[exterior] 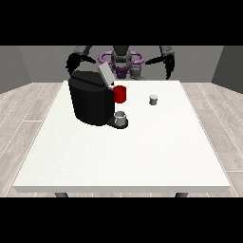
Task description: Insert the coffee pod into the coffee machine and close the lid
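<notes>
A black coffee machine point(90, 100) stands on the left half of the white table point(128, 156), with its grey lid point(105, 74) tilted up and open. A small grey coffee pod point(153, 99) sits on the table to the right of the machine. A grey cup point(121, 118) rests on the machine's front tray. The hand at the view's left point(73, 61) hovers behind and above the machine. The hand at the view's right point(167, 63) hangs near the table's far edge, behind the pod and apart from it. Neither hand holds anything.
A red pod holder juts from the machine's side, above the grey cup. The robot's torso point(121, 60) rises behind the far edge. Wooden floor surrounds the table.
</notes>
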You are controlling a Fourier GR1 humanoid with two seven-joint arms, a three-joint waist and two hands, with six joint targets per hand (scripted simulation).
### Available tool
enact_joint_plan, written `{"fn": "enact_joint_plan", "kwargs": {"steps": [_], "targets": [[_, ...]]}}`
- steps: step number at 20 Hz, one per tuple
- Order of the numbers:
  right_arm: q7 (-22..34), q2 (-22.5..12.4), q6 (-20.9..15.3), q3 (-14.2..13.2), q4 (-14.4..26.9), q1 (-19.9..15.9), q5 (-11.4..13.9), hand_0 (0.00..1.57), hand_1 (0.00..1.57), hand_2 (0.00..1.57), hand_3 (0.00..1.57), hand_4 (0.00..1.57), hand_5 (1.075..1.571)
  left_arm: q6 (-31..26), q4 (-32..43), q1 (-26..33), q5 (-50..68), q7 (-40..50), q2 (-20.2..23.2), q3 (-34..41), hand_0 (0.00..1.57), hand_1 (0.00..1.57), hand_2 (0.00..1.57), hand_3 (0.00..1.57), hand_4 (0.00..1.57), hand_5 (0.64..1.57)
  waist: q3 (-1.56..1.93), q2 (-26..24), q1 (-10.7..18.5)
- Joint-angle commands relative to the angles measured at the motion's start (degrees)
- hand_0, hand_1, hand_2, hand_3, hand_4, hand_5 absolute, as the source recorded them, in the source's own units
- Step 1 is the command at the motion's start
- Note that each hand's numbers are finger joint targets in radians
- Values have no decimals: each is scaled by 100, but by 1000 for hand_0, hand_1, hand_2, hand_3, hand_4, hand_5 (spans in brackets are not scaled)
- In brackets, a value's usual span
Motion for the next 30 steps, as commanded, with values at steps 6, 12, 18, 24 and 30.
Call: {"fn": "enact_joint_plan", "kwargs": {"steps": [6, 12, 18, 24, 30], "targets": [[57, 37, 112, 185, -91, -177, -16, 0, 0, 0, 0, 259, 1571, -87, 1505, -997, -235, 151, 443, 435, 0, 0, 0, 0, 0, 1571, -2, 431, -401], [463, -76, -205, -27, 259, -890, 99, 0, 0, 0, 0, 397, 1571, 81, 2282, -1420, -638, 36, 352, 267, 0, 0, 0, 0, 0, 1571, -1, 652, -206], [31, 11, -408, -96, 987, -913, 275, 0, 0, 0, 0, 407, 1571, 104, 2519, -1484, -1212, -22, 335, -145, 0, 0, 0, 0, 0, 1571, 0, 587, 18], [547, 139, -568, 267, 799, -861, 430, 0, 0, 0, 0, 410, 1571, 156, 3308, -1840, -1476, 23, 337, -65, 223, 223, 529, 222, 0, 1571, -1, 296, -162], [709, -46, -371, 78, 783, -1105, 265, 0, 0, 0, 0, 386, 1571, 416, 3897, -1847, -1882, -535, 548, -77, 615, 615, 738, 477, 0, 1571, -3, 533, -294]]}}
